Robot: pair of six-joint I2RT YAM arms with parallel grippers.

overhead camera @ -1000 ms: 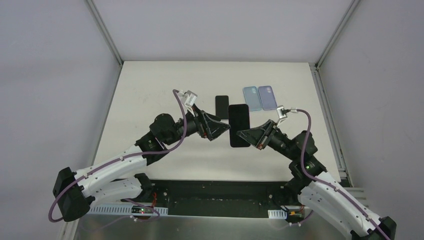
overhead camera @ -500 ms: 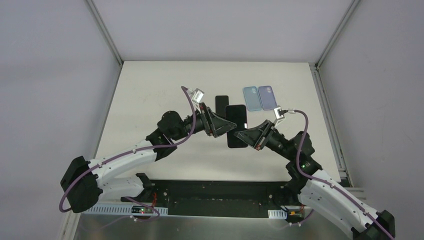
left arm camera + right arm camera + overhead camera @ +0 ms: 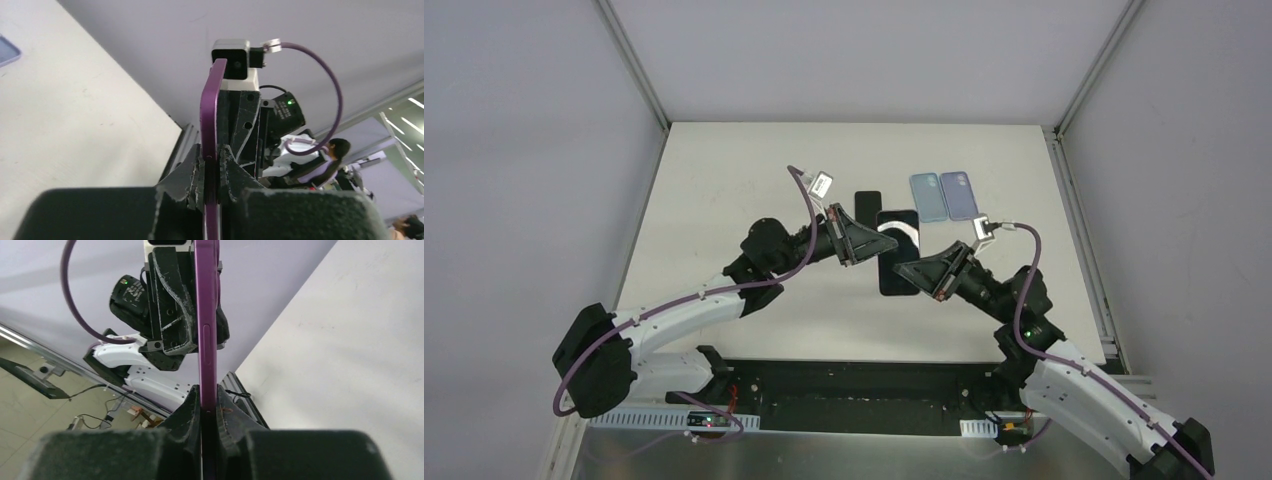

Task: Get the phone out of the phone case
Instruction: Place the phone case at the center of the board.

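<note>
The phone [image 3: 897, 252] was held over the middle of the table [image 3: 724, 200], between the two arms. Its black screen faced up at the top camera, with a bright shine near its far end. It was inside its purple phone case [image 3: 208, 115], and only the thin purple edge of that case showed in the two wrist cameras. The phone looked lifted high above the table, not lying on it.

The left claw [image 3: 880, 247] had come in from the left side. Its two fingers were pressed on the purple edge, one on each side, so it was pinching the case. The right claw [image 3: 904, 270] reached in from the right side, nearer to the arm bases. It was squeezed tight on the other long edge of the case (the fingers touched the purple on both sides there too).

Farther back on the table lay a second black phone [image 3: 867, 207], just beside the held one. A light blue case [image 3: 928, 196] and a pale purple case [image 3: 958, 194] lay side by side to its right.
</note>
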